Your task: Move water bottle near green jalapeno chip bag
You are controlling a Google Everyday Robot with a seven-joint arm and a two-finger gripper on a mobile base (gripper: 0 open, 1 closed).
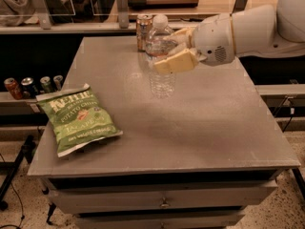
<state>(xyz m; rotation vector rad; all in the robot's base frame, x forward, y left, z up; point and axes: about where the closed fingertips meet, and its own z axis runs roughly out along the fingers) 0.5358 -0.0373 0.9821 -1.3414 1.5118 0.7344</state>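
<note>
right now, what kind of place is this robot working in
Probably an office snack area or lab mock-up: a grey drawer cabinet bears a green jalapeno chip bag and drink can, more cans line a low shelf, and the gripper grips a water bottle at its far side.
</note>
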